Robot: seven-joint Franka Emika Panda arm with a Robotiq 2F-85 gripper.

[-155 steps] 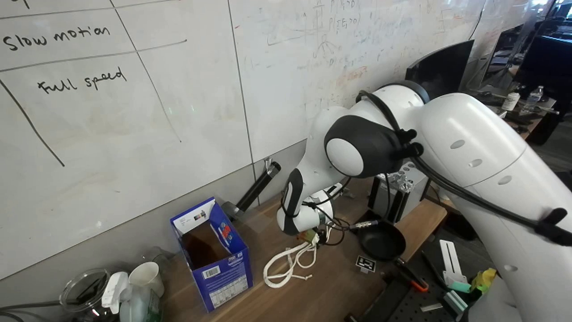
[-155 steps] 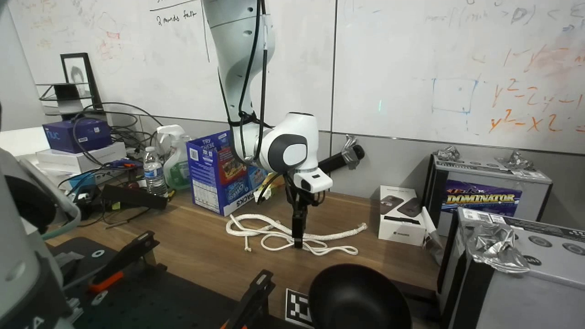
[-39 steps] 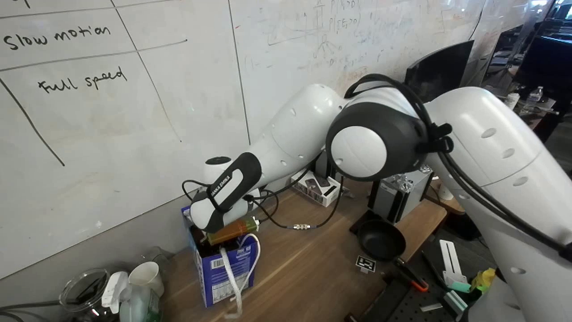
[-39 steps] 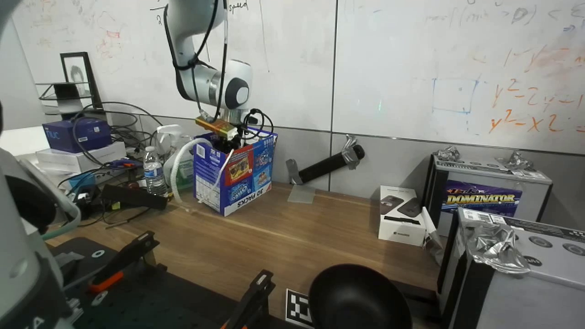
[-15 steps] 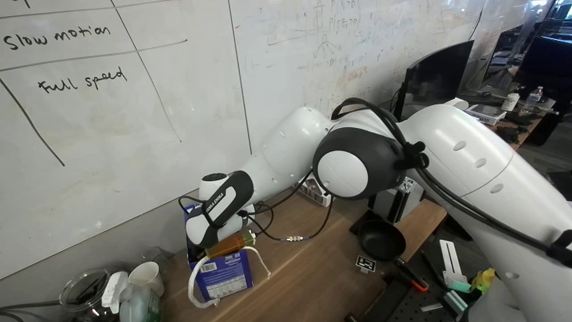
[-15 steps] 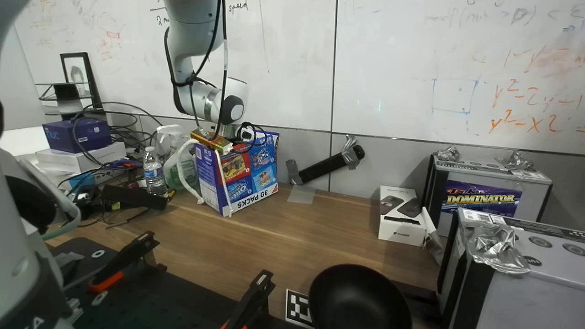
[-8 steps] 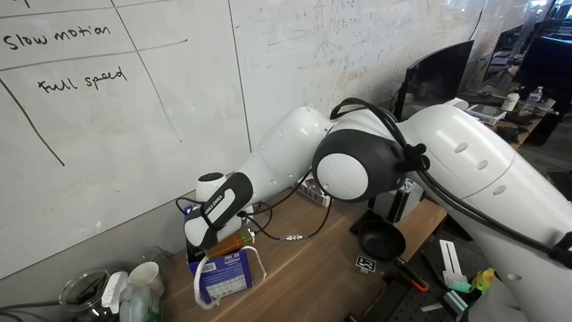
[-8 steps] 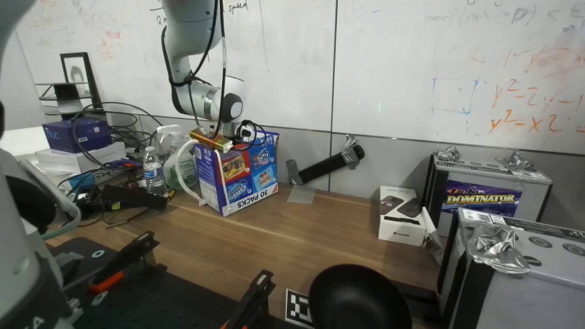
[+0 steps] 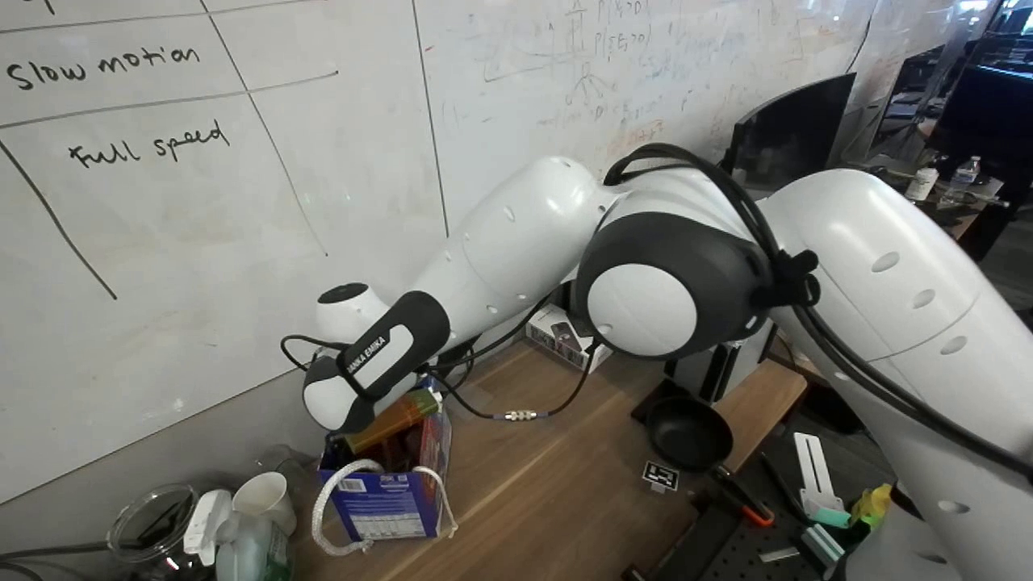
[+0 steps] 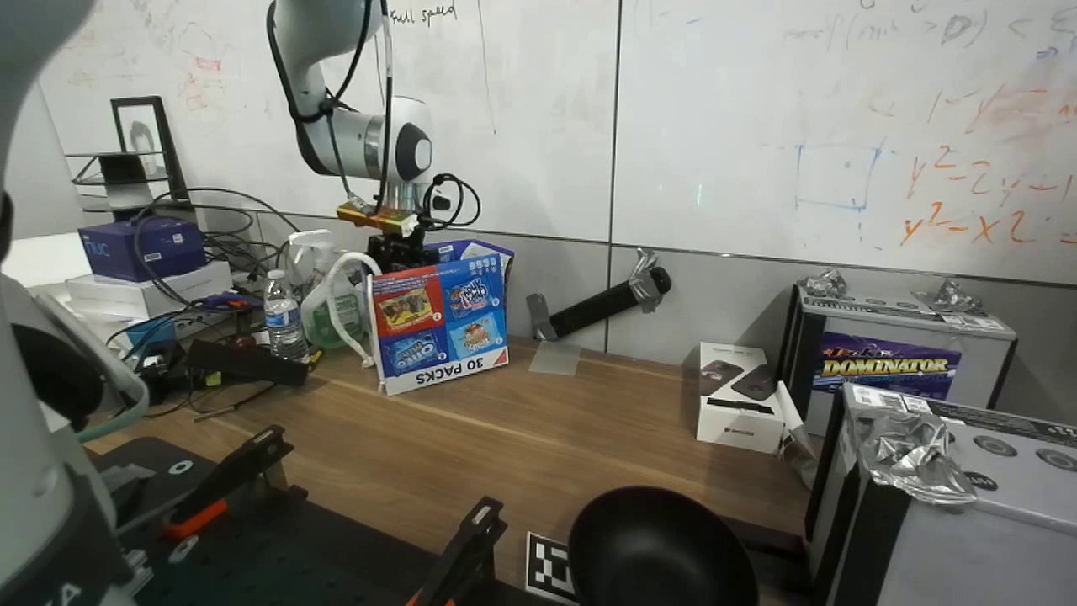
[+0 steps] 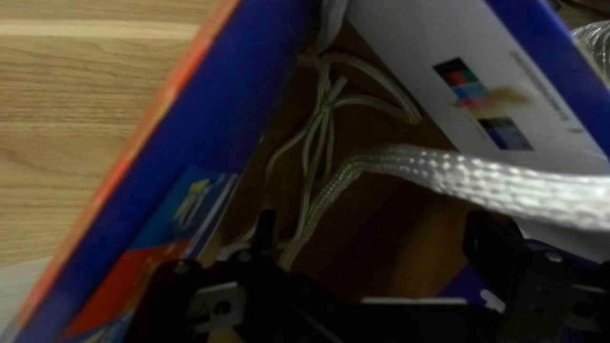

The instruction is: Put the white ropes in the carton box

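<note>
Rope lies partly in the box, below the pincer, whose jaws stand wide. Release looks done, but two lengths hang over the rim, left to tuck in. A spray bottle stands on the surface near the pincer, a pan well apart; whiteboard behind.

Robotics laboratory, with office features. A whiteboard bearing handwritten equations and the words "Slow motion" spans the background; a jointed robot arm extends over a wooden tabletop. Also visible: a printed square marker, tangled cables and, beyond the arm, a dark monitor.
</note>
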